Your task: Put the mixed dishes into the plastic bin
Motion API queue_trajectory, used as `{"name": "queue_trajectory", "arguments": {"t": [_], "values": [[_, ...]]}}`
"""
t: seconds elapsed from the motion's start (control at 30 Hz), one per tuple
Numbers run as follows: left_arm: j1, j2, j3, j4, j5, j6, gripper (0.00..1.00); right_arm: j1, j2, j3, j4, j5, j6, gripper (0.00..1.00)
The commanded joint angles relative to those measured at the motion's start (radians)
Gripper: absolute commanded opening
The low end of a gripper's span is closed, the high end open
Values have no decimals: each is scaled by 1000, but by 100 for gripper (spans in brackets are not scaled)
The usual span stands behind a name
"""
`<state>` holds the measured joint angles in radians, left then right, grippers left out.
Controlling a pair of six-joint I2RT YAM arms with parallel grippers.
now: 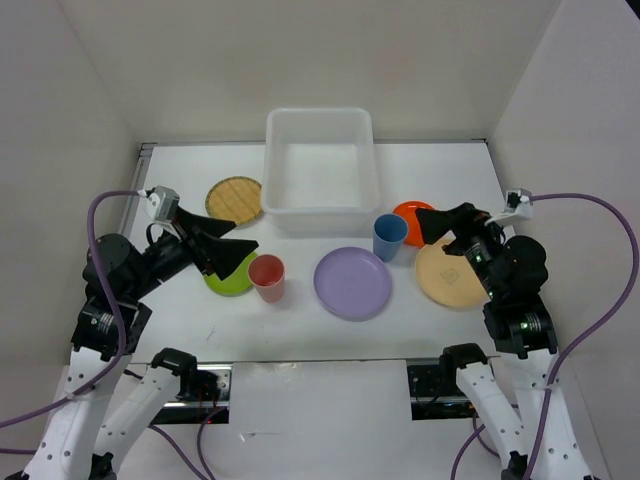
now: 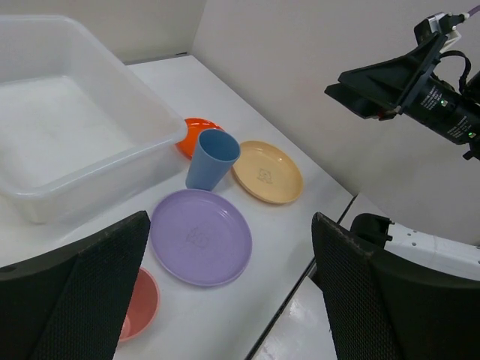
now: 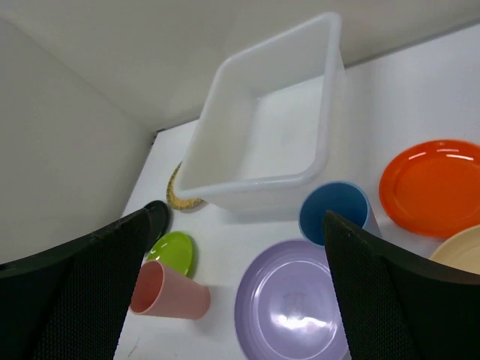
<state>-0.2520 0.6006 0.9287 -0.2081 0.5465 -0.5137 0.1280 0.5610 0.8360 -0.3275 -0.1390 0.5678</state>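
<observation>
Dishes are sitting out on the table (image 1: 180, 320), eight in all. Six are plates: a lavender plate (image 1: 352, 283), a lime green plate (image 1: 232, 280), an orange plate (image 1: 410, 211), a plain tan plate (image 1: 450, 277), a woven-pattern plate (image 1: 235, 198) and a black plate. Two are cups, a pink cup (image 1: 267, 277) and a blue cup (image 1: 390, 237). All eight are lying outside the single plastic bin (image 1: 319, 215).

Two arms are reaching inward from opposite sides. The left gripper (image 1: 238, 255) is pointing toward the middle of the table, its fingers spread wide and gripping nothing. It is hanging over the lime green plate, with the pink cup standing just beyond its fingertips and the lavender plate lying farther ahead. The bin is sitting ahead of this gripper and off to its left, and the woven-pattern plate is lying beside the bin's corner.

The right gripper (image 1: 425, 228) is pointing toward the left arm, fingers likewise parted with nothing between them. It is hovering over the near edge of the orange plate, and the blue cup is standing just off its fingertips. The plain tan plate is lying under its wrist. The bin is sitting ahead of it, just past the blue cup.
</observation>
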Motion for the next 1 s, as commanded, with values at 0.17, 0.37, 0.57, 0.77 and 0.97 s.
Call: {"name": "queue_trajectory", "arguments": {"t": [0.17, 0.37, 0.57, 0.77, 0.97], "values": [[-1, 11, -14, 47, 44, -25, 93, -2, -61, 12, -18, -14, -63, 99], [-1, -39, -59, 35, 44, -34, 59, -2, 11, -23, -48, -14, -63, 84], [-1, -50, -13, -40, -46, 12, 0, -2, 219, 55, -59, 47, -36, 50], [-1, -84, -33, -100, -86, 40, 56, -2, 405, 116, -74, 186, -75, 53], [-1, -134, -65, -77, -102, 20, 2, 7, 497, 140, -107, 234, -42, 44]]}}
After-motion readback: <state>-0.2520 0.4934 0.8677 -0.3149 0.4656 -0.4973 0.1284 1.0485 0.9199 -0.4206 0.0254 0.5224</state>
